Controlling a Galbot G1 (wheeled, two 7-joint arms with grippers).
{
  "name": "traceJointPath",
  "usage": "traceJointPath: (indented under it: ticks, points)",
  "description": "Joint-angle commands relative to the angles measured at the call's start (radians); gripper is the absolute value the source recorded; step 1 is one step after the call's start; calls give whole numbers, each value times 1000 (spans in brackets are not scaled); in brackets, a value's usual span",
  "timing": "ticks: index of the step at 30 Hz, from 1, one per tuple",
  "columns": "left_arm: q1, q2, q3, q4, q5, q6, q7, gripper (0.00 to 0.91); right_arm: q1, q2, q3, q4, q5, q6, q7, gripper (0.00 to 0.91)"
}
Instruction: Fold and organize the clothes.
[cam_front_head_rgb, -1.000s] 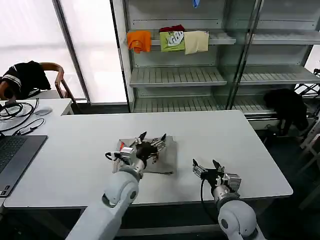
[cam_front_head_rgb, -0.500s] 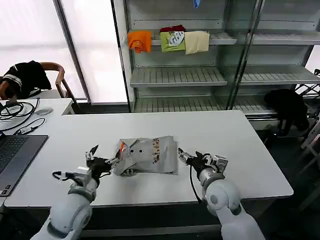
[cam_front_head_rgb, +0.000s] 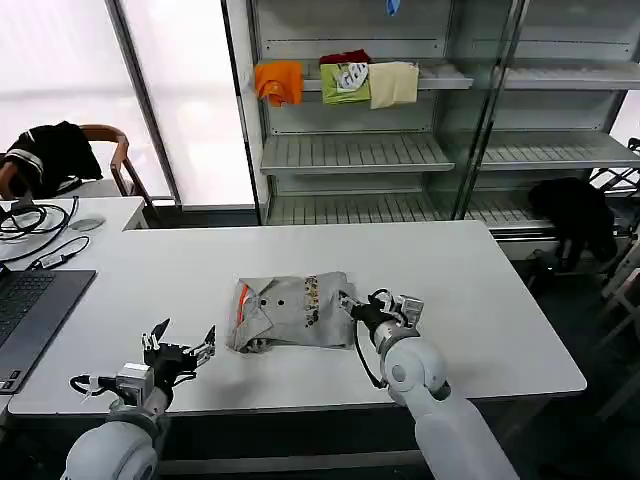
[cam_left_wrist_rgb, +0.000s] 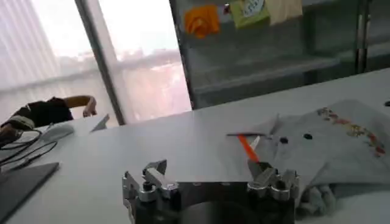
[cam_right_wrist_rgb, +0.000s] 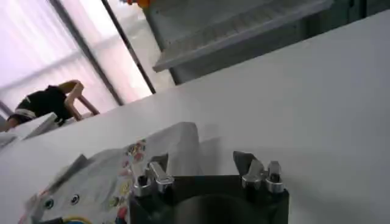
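Right gripper (cam_front_head_rgb: 352, 305): low over the white table (cam_front_head_rgb: 470, 290), at the right edge of the folded garment; fingers parted, nothing between them. From its own wrist camera (cam_right_wrist_rgb: 202, 165) the two fingertips stand apart with the cloth's near corner just past them — whether a tip touches the fabric cannot be told.

Left gripper (cam_front_head_rgb: 180, 340): near the front-left of the table, well clear of the garment's left edge; fingers spread wide and empty. In the left wrist view (cam_left_wrist_rgb: 210, 176) the garment lies beyond the open tips.

Light grey top (cam_front_head_rgb: 292, 310): folded into a rough rectangle, lying flat near the middle of the table towards the front edge. Orange collar lining (cam_front_head_rgb: 243, 300) shows at its left end; a multicoloured patterned strip (cam_front_head_rgb: 312, 298) runs across the upper face, with two small dark dots beside it. The lower left edge is bunched and uneven.

Laptop (cam_front_head_rgb: 35, 310): open, at the far left on the adjoining desk — cables (cam_front_head_rgb: 30, 222) and a mouse behind it.

Chair (cam_front_head_rgb: 105, 160): behind that desk, a black garment (cam_front_head_rgb: 50, 155) draped over it.

Shelving unit (cam_front_head_rgb: 360, 150): behind the table; orange, green and cream garments (cam_front_head_rgb: 340, 80) hang over its upper shelf.

Second black garment (cam_front_head_rgb: 575, 215): at the right, beside the lower shelves.
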Motion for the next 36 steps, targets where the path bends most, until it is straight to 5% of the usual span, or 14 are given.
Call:
traceJointPath:
  ticks: [1,7,10,13,31,32,34,35,36]
  points:
    - [59,-29,30,-31,29,5,7,907,41,0,-65,-74,-47,-2,-10,695]
    - [41,-28,26,-11,28,2,5,907,37,-3,-91,-76,-65,-2,-25,645]
    - [38,-31,25,-9,26,2,3,907,36,-2,-107,-76,-72,-2,-32,403]
    - [38,-34,25,-3,26,-1,3,907,30,-2,-111,-65,-88,-2,-32,0]
    - [15,-70,46,-3,26,0,-1,907,12,-222,-31,8,-142,-3,-110,0]
    - [15,-73,47,-4,25,0,0,907,11,-228,-24,4,-157,-2,-115,40]
    - [18,-82,50,-8,26,0,0,907,2,-237,-10,8,-201,-2,-144,675]
    - [18,-84,51,-9,26,1,1,907,-2,-238,-5,16,-223,-2,-149,907]
    - [18,-87,51,-10,26,1,1,907,-11,-233,2,27,-260,-2,-165,907]
